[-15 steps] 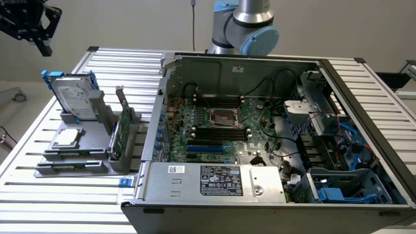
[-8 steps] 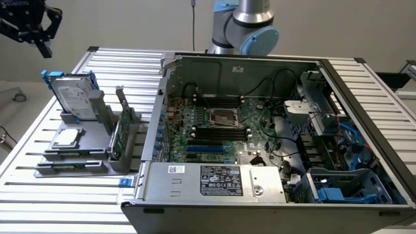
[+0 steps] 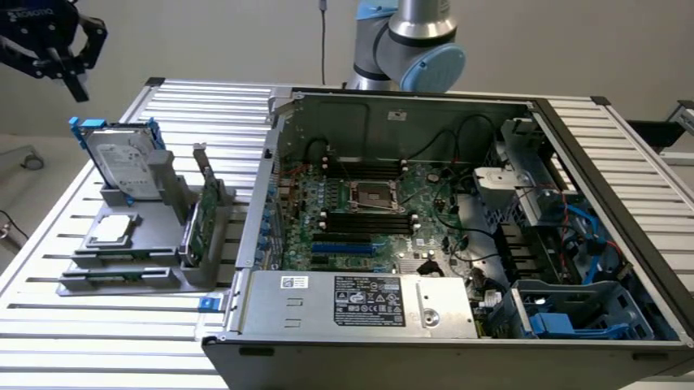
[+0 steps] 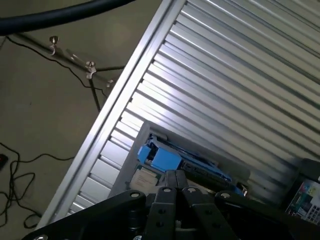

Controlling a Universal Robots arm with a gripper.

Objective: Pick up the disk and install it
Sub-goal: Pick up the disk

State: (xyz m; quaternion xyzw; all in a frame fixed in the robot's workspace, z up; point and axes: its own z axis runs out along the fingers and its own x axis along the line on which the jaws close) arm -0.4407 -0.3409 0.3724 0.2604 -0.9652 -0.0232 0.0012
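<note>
**Disk parked in its stand, fingers shut and empty**

The gripper (image 3: 77, 91) hangs above the desk (image 3: 97, 341) corner at the exterior view's left, fingers pressed together with nothing between them. White lettering on its black body looks like "ROBOTIQ", cut off at the edge. The disk (image 3: 117, 162) stands on edge in the grey stand (image 3: 161, 195) beside the open computer case (image 3: 434, 122), blue frame around it. Label print on the disk and the power supply (image 3: 358, 305) is too small to read.

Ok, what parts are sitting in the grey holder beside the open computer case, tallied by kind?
Silver-grey metal hard drive in a blue plastic carrier: 1
Small square silver chip: 1
Upright green circuit card: 1
Total: 3
</note>
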